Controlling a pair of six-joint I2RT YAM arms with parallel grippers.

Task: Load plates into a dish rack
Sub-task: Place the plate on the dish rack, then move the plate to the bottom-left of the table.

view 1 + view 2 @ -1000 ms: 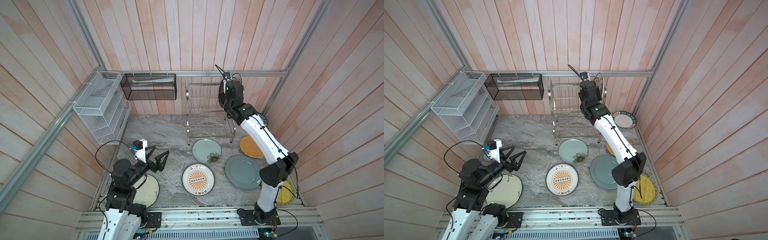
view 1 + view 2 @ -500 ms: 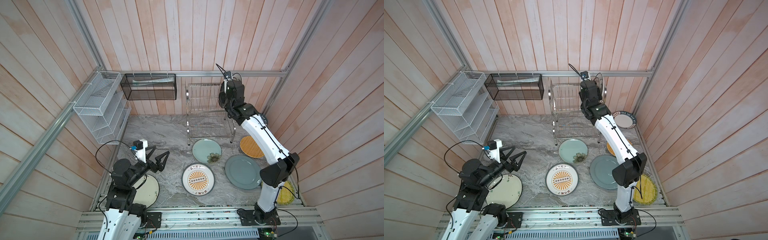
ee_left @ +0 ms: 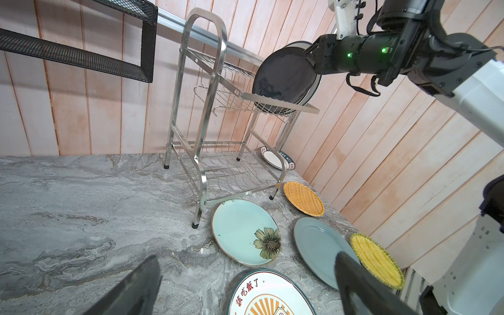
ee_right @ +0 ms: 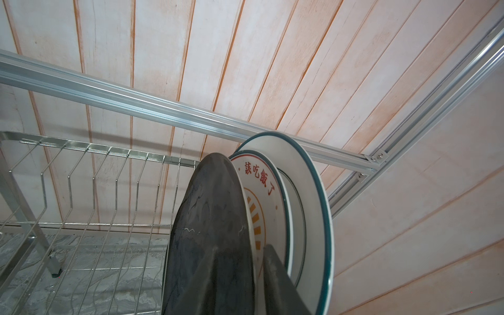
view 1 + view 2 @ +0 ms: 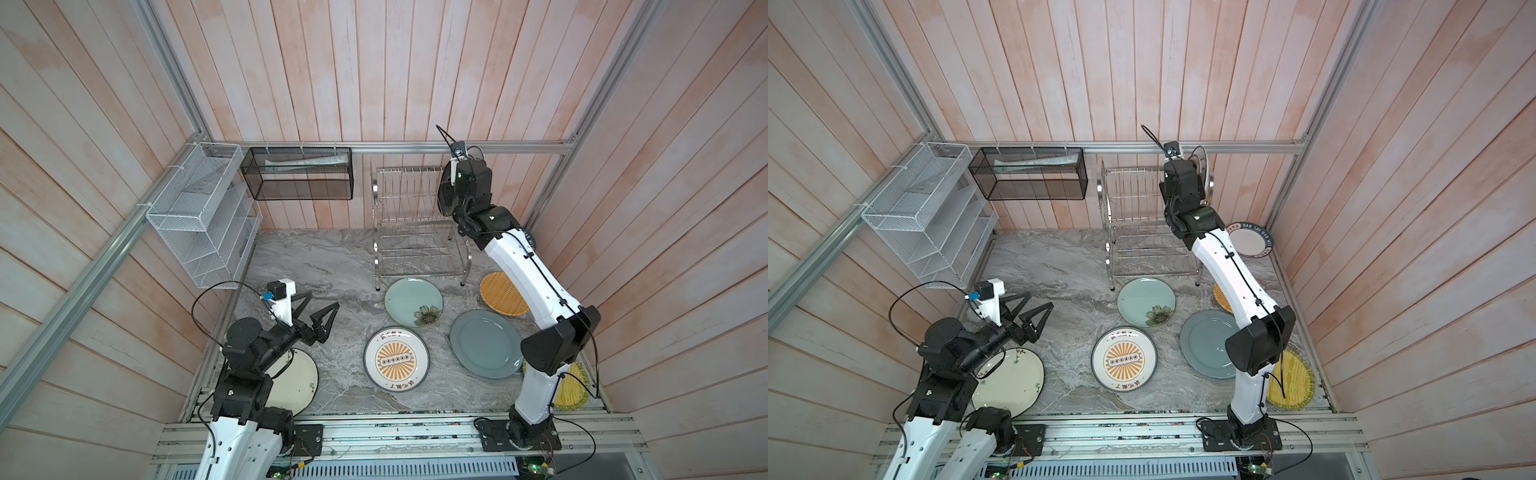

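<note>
My left pincer [image 5: 324,299] hangs wide and empty near the tabletop's [image 5: 332,257] left edge, just behind the cream plate [image 5: 299,382] in the front-left corner. The sunburst plate [image 5: 396,358], green plate [image 5: 409,299] and grey plate [image 5: 484,345] lie flat further right. At the back edge, the rack [image 3: 281,103] has the black plate [image 3: 283,73] standing on edge at the right end of its top tier. My right pincer [image 3: 311,58] sits narrow astride that plate's rim, and I cannot tell whether it pinches. I judge this the let-go step. Next I would widen the jaws, back straight off the rim without rocking the plate, then fetch another.
</note>
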